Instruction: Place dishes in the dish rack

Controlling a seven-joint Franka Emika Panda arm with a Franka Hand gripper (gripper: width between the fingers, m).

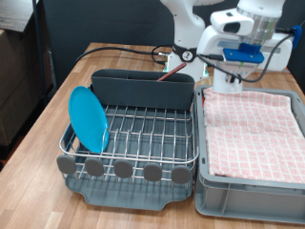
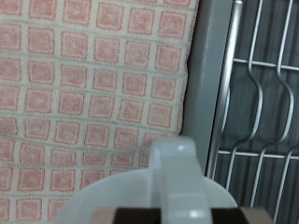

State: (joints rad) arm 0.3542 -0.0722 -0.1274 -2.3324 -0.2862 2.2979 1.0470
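The light-blue plate [image 1: 90, 118] stands on edge in the left side of the silver wire dish rack [image 1: 143, 134]. My gripper [image 1: 234, 78] hangs over the far edge of the checked cloth, right of the rack's dark back compartment [image 1: 143, 88]. In the wrist view the white mug [image 2: 149, 198] fills the lower edge, its handle [image 2: 174, 166] towards the camera. It sits between my fingers above the cloth, with the rack's wires [image 2: 257, 93] alongside. A small reddish thing [image 1: 169, 76] pokes out of the back compartment; I cannot tell if it is the spoon.
The grey bin [image 1: 250, 183] with the red-checked cloth [image 1: 253, 129] stands directly right of the rack on the wooden table [image 1: 43, 143]. Black cables [image 1: 124, 50] run across the table behind the rack. The robot's base [image 1: 186, 38] is at the back.
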